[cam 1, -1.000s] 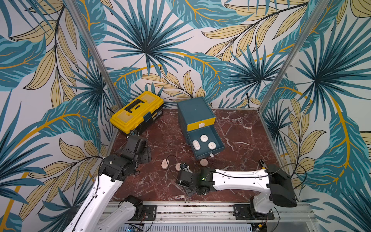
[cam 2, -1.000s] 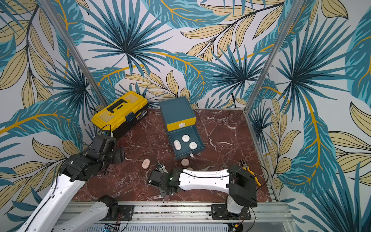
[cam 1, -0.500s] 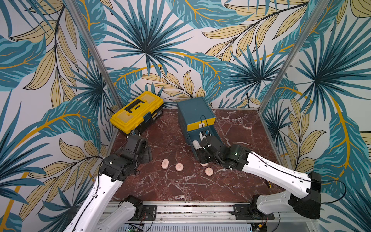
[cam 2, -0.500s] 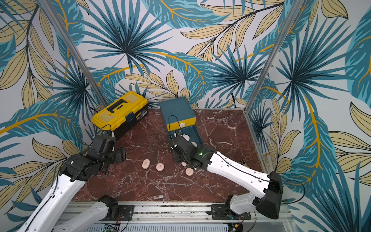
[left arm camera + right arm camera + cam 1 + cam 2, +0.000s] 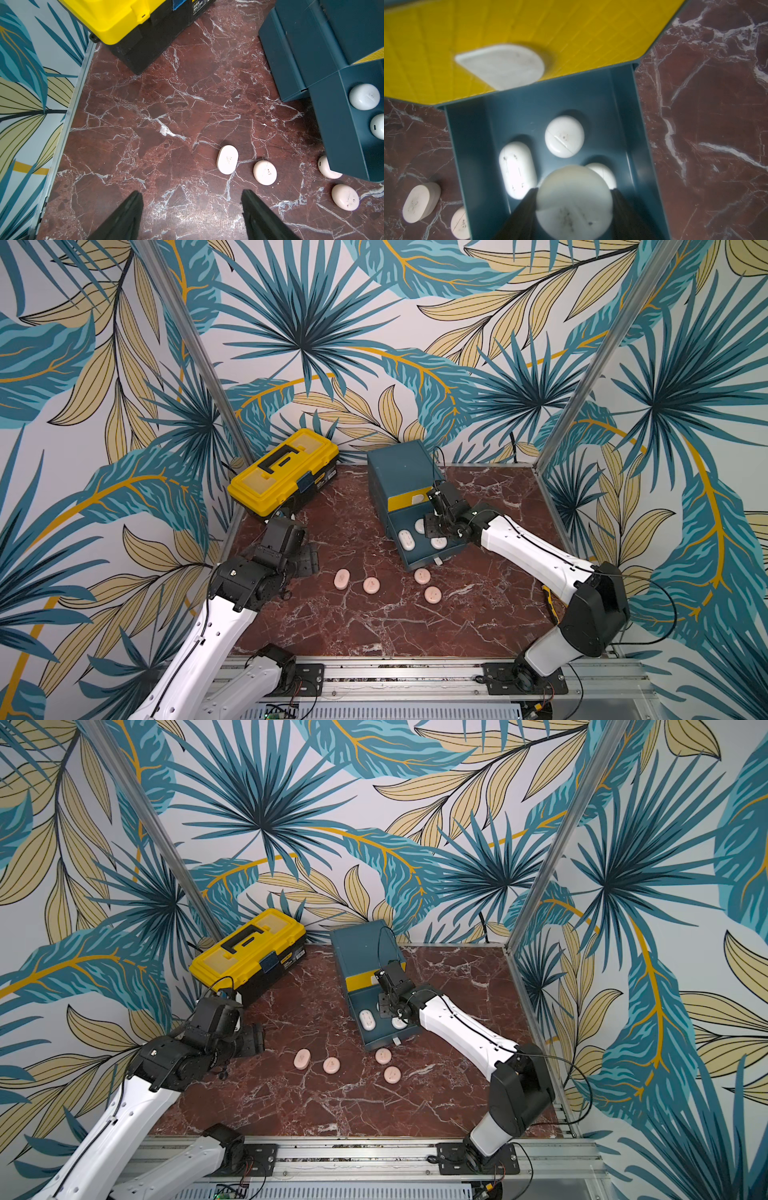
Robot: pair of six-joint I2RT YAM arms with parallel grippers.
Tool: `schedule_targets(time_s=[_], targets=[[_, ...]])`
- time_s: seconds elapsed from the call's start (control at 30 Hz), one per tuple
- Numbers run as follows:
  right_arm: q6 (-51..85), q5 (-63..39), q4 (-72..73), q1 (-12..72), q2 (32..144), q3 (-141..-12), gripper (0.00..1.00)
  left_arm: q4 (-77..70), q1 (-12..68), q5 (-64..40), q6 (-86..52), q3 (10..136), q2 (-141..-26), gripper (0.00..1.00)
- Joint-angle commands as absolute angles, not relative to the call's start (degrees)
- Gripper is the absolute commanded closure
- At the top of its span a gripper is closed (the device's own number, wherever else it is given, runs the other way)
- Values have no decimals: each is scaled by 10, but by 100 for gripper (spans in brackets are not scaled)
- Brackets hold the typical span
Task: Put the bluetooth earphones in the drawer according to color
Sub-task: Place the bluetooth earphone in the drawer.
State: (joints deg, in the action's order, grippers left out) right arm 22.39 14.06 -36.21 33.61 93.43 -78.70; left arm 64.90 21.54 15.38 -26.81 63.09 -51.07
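Observation:
The drawer chest (image 5: 399,466) is dark teal with a shut yellow top drawer (image 5: 571,31). A teal drawer (image 5: 424,561) below it is pulled out, and three white bluetooth earphones (image 5: 564,136) lie in it. My right gripper (image 5: 574,189) hangs over this open drawer, shut on a round white earphone case (image 5: 574,205). Several pink earphones (image 5: 371,585) lie on the marble in front of the chest. My left gripper (image 5: 191,193) is open and empty above bare marble, left of the pink cases (image 5: 227,159).
A yellow toolbox (image 5: 286,470) with a black handle stands at the back left, close to my left arm. Metal frame posts and patterned walls close in the marble table (image 5: 374,626) on three sides. One pink case (image 5: 328,169) lies just in front of the open drawer.
My right arm swung from the table's front up to the open teal drawer, carrying the white case. The left arm has not moved.

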Motion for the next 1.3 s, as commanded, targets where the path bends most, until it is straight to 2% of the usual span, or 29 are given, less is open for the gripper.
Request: schedule_targets(time_s=[0.0, 0.63, 1.27], targets=[[209, 125, -351, 320, 963, -809, 47, 642, 211, 155, -263, 621, -511, 21], [218, 123, -357, 295, 1005, -792, 47, 637, 211, 155, -259, 618, -518, 21], [224, 138, -374, 294, 1029, -796, 42, 633, 211, 155, -259, 612, -519, 21]])
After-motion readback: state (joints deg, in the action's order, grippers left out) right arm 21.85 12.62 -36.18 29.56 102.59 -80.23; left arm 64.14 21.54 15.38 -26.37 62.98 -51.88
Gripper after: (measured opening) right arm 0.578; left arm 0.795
